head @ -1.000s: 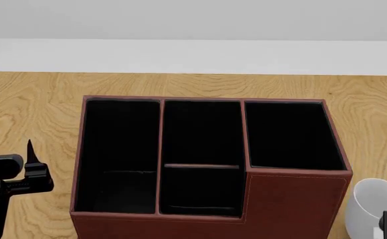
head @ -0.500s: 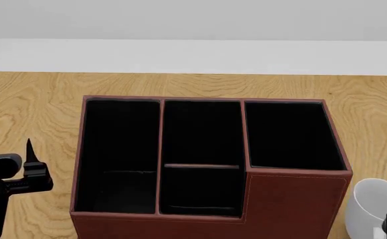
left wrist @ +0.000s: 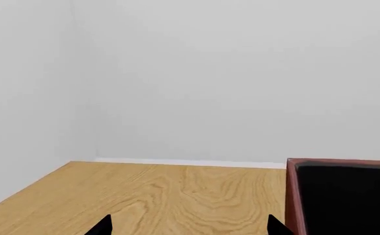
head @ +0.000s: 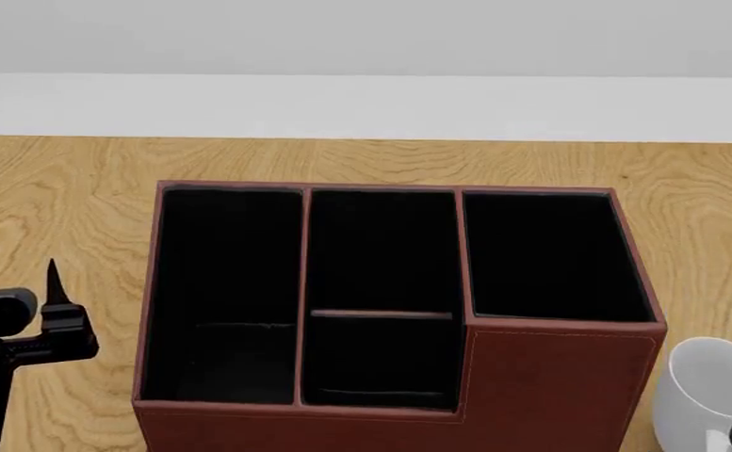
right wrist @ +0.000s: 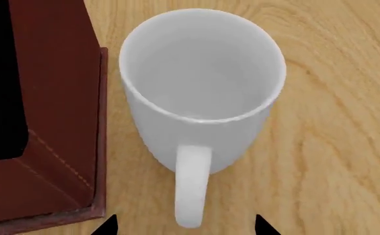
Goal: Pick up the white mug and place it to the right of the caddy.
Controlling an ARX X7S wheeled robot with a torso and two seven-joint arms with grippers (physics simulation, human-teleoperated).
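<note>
The left gripper [head: 54,282] idles, fingers spread wide, beside the caddy [head: 391,301]. Past it, the white mug [right wrist: 199,93] stands upright, handle between the right gripper's [right wrist: 183,227] spread, retreating fingertips: released, seemingly placed.

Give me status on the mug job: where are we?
Done, by the look of it: the white mug stands upright on the table just right of the caddy, a narrow gap between them. In hand: nothing; the right gripper is open, fingers either side of the handle, not touching it. Left: back the arm away.
</note>
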